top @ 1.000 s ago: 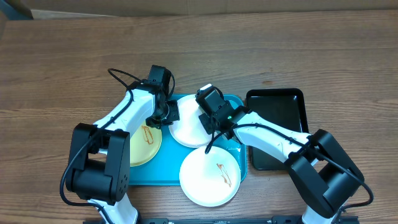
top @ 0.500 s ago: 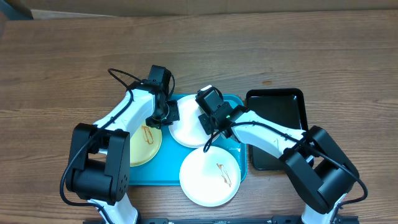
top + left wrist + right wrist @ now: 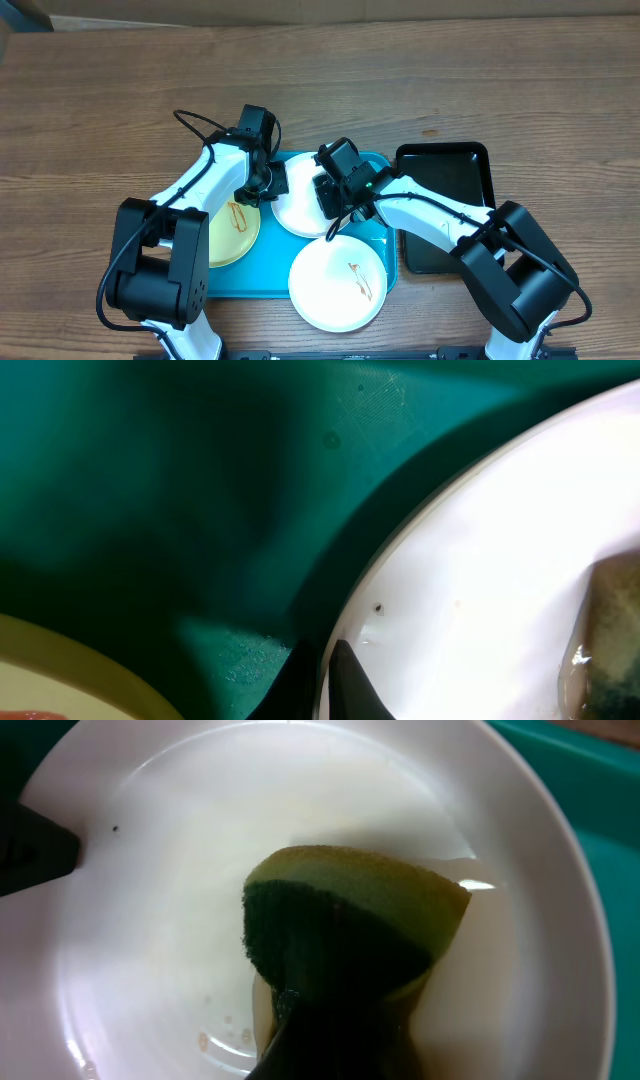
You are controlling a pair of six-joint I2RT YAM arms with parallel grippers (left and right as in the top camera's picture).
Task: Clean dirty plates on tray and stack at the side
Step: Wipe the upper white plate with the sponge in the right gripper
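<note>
The turquoise tray [image 3: 262, 275] holds a pale yellow-green plate [image 3: 228, 240] with an orange smear at the left and a white plate [image 3: 296, 215] at the back middle. A second white plate [image 3: 335, 290] with an orange smear overlaps the tray's front edge. My left gripper [image 3: 268, 184] is shut on the middle white plate's left rim [image 3: 400, 575], with the fingers [image 3: 335, 680] pinching it. My right gripper [image 3: 330, 195] is shut on a green-and-yellow sponge [image 3: 350, 910] pressed onto that wet plate [image 3: 180, 870]; its fingers [image 3: 340, 1020] are mostly hidden by the sponge.
A narrow glossy black tray [image 3: 450, 170] lies right of the turquoise tray, under my right arm. Bare wooden table [image 3: 450, 80] lies behind and to both sides. The yellow-green plate's edge [image 3: 60, 660] shows close to my left gripper.
My right gripper with the sponge has shifted slightly toward the front across the middle white plate. My left arm and the plates have stayed still.
</note>
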